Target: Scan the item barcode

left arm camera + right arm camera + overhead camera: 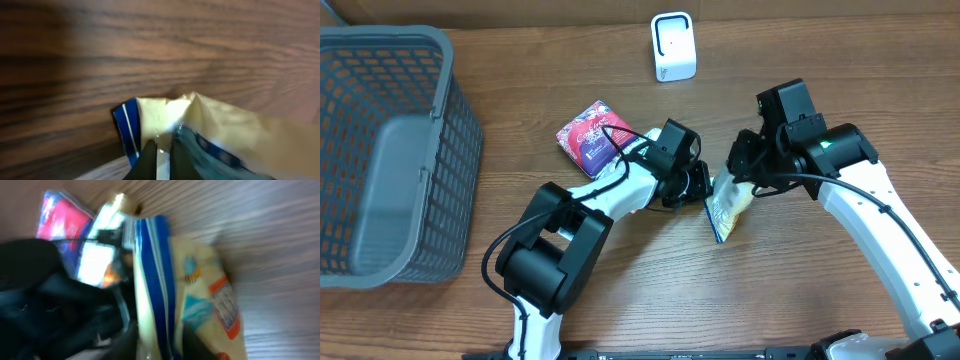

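A crinkled yellow foil snack bag with a blue edge stripe (728, 208) stands tilted on the brown wood-grain tabletop (840, 60), just right of its centre and between the two claws. Its glossy skin is creased and puckered.

A flat, shiny red and purple packet (588, 135) lies near the middle. A small white rounded-box scanner (673, 46) stands near the far edge. A grey plastic mesh basket (460, 150) fills the left edge.

The left arm is folded sharply at its elbow, reaching right. The left gripper (162, 150) is pressed together, pinching a fold of the bag. The right arm bends in from the right edge, wrist turned down. The right gripper (740, 175) is at the bag's top; the blur hides whether it clamps.
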Controlling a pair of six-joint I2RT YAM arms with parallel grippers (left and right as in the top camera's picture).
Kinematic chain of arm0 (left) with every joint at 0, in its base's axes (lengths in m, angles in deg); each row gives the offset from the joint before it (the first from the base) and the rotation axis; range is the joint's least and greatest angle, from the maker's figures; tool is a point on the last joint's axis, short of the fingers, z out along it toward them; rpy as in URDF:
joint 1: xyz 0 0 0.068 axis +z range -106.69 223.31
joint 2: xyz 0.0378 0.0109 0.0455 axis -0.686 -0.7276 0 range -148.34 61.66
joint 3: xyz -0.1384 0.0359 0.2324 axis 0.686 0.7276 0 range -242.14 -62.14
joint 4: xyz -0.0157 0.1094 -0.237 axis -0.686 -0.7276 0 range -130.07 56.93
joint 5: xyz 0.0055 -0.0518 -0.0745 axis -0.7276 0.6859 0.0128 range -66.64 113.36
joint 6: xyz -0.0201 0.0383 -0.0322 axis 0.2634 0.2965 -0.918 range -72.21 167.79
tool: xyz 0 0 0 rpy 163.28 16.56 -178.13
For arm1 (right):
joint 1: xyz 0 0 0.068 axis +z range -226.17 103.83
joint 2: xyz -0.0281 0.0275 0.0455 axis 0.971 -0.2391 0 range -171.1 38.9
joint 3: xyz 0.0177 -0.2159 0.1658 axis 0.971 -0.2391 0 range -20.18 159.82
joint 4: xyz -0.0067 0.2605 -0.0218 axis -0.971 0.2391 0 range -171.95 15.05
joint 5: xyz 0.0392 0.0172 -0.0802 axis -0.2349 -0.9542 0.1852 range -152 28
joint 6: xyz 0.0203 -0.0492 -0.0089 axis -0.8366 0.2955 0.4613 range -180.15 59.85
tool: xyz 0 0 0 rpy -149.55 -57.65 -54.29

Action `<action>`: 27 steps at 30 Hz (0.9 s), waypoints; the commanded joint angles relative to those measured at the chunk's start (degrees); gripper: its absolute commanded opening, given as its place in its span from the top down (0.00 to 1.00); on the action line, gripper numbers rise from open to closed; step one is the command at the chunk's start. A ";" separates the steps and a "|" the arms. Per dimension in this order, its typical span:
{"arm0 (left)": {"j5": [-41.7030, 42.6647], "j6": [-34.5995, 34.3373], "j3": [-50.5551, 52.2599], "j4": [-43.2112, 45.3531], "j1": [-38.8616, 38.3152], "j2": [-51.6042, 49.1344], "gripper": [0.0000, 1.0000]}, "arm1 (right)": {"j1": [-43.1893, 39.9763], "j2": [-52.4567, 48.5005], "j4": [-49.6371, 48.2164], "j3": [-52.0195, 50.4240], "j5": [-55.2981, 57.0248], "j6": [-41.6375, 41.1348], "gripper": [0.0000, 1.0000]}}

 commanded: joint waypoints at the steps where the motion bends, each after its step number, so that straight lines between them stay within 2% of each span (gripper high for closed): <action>1: 2.03 -1.03 0.11 0.81 -1.09 -1.01 0.96 | 0.07 0.79 -0.55 0.61 -7.17 0.35 0.52; 2: 2.01 -1.03 0.11 0.94 -1.09 -1.01 0.96 | 0.07 0.79 -0.55 0.42 -8.28 0.31 0.42; 3: 1.97 -0.98 0.11 1.16 -1.09 -1.01 0.96 | 0.07 0.79 -0.61 0.09 -9.88 -0.24 0.38; 9: 2.01 -0.63 0.09 2.84 -0.85 -1.01 0.96 | 1.31 0.79 -5.97 -1.20 -16.92 -1.86 0.37; 16: 3.30 2.60 0.09 -1.36 3.78 0.94 0.96 | 3.28 0.79 -10.27 -1.20 -15.85 -4.37 0.35; 20: 2.60 6.88 0.09 -5.68 9.01 4.85 0.96 | 3.28 0.76 -10.40 -1.38 -12.66 -4.35 0.34; 27: -3.98 11.61 0.09 -11.67 16.37 16.65 0.96 | 3.50 -3.28 -14.99 -2.45 -13.40 -4.26 0.32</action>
